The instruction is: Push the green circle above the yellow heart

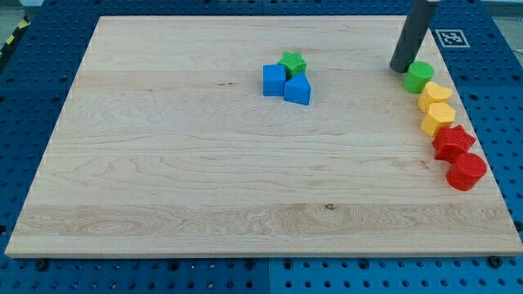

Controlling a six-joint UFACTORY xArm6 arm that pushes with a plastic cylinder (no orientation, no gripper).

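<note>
You have my tip (400,68) resting on the wooden board (204,180) at the view's upper right, just to the left of the green circle (418,77), close to touching it; below that circle a column runs down the right edge: the yellow heart (435,95), a yellow hexagon-like block (437,118), a red star (453,141) and a red cylinder (467,171), each touching the next; well apart, near the view's top centre, you see a cluster of a blue cube (274,80), a blue triangle (298,89) and a green star (292,62), pressed together.
</note>
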